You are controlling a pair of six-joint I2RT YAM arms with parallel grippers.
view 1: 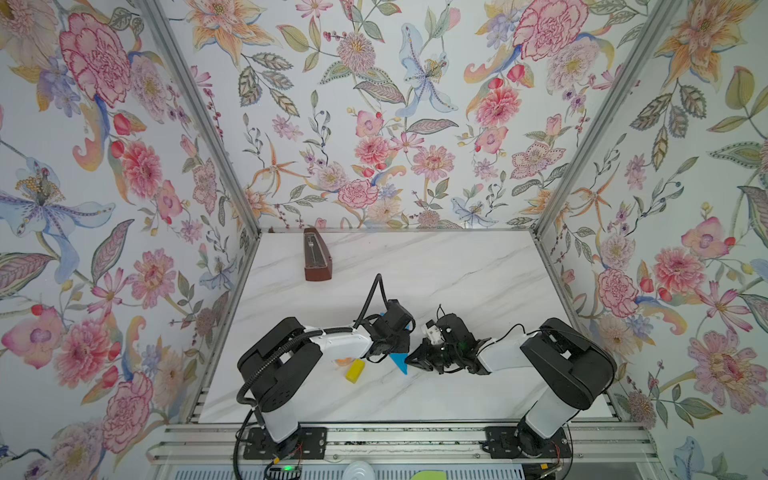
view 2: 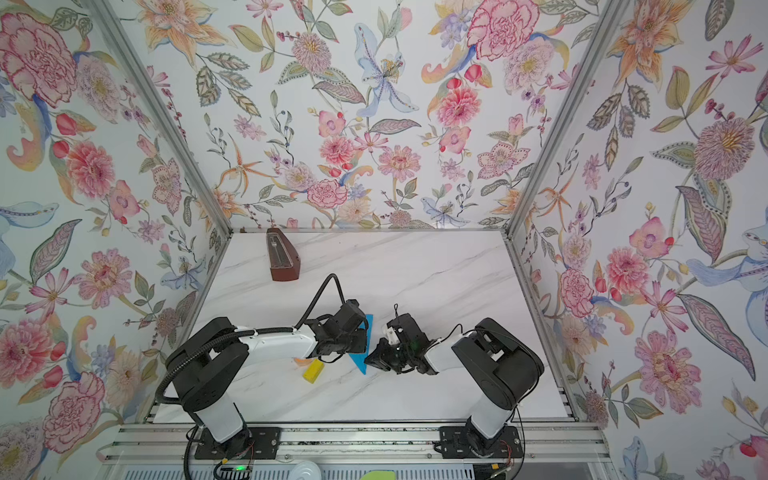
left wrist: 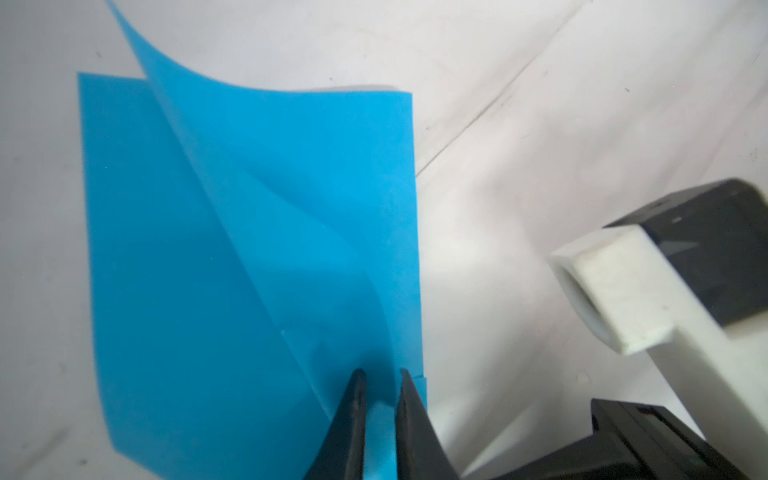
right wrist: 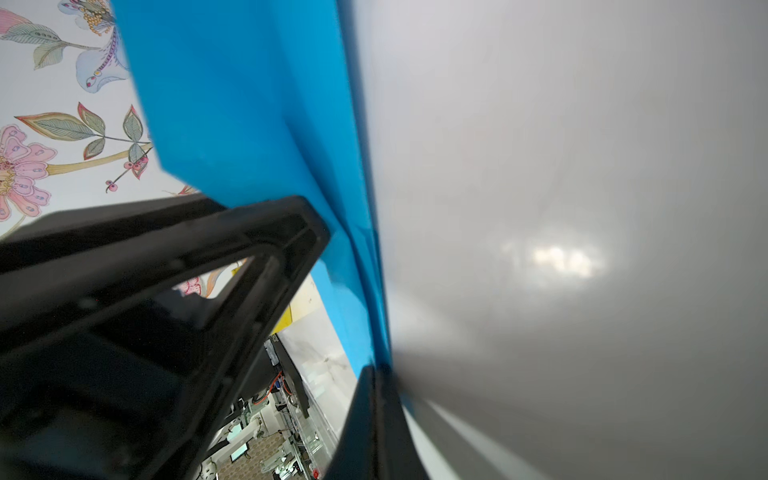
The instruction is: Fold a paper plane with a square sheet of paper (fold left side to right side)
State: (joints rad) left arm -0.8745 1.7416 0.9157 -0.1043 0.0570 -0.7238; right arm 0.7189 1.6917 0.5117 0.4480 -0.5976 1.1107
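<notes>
**Worktop** [view 1: 457, 270]: one, white marble-patterned, carrying everything below.

**Arms:** two, left arm [view 1: 328, 340] and right arm [view 1: 507, 353], reaching in to meet at mid-worktop.

**Metronome** [view 1: 316, 257]: one, brown wood, far left, well apart from the work.

**The square sheet of paper** [left wrist: 249, 208]: one, bright blue, already part-folded.
- It lies between the two wrists at mid-worktop, and in both top views most of it is hidden under the left wrist [view 2: 361, 359].
- Its long axis runs near to far.
- One flap stands up in a curve from a slanting crease, and the rest lies flat.

**Yellow block** [view 1: 354, 370]: one, near left of the paper, apart from it.

**Orange thing** [view 1: 343, 360]: one, mostly hidden under the left arm, and I cannot tell what it is.

**Left fingers** [left wrist: 353, 415]: they stand a narrow gap apart over the paper's near end, with blue showing in the gap. The paper stretches straight ahead of them, toward the far side.

**Right fingers** [right wrist: 365, 415]: they are pressed together, tips at the paper's near right edge. Whether a layer is caught between them cannot be told.

**Judgement:** the raised flap has to go down rightward. The left arm is nearer to that flap, and the right arm is placed to steady the near point.
</notes>
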